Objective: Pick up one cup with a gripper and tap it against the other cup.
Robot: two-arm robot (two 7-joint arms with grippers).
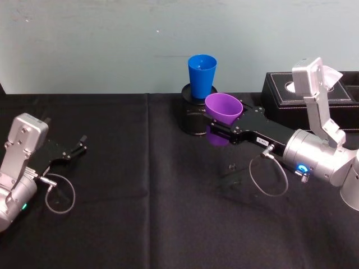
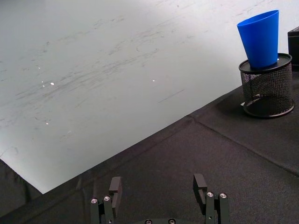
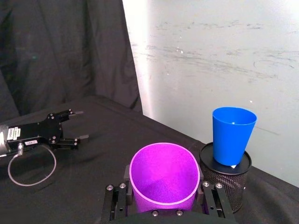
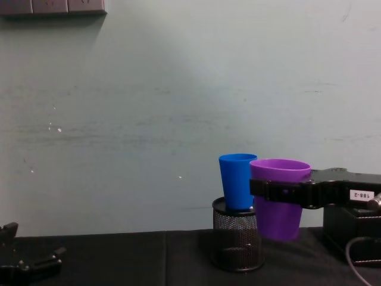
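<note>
- Now the right gripper (image 1: 223, 128) clamps the purple cup (image 1: 223, 107) aloft, just beside the blue cup (image 1: 202, 75).
- Perched on a mesh holder (image 1: 193, 119), that cup may topple if tapped hard.
- Left gripper (image 1: 78, 147) sits parked, fingers apart.

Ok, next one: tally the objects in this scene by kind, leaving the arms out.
Cups: 2, the purple cup held by the right gripper and the blue cup standing on top of the pen holder.
Pen holders: 1, the black mesh pen holder.
Boxes: 1, the black box at the rear right.
Total: 4.
</note>
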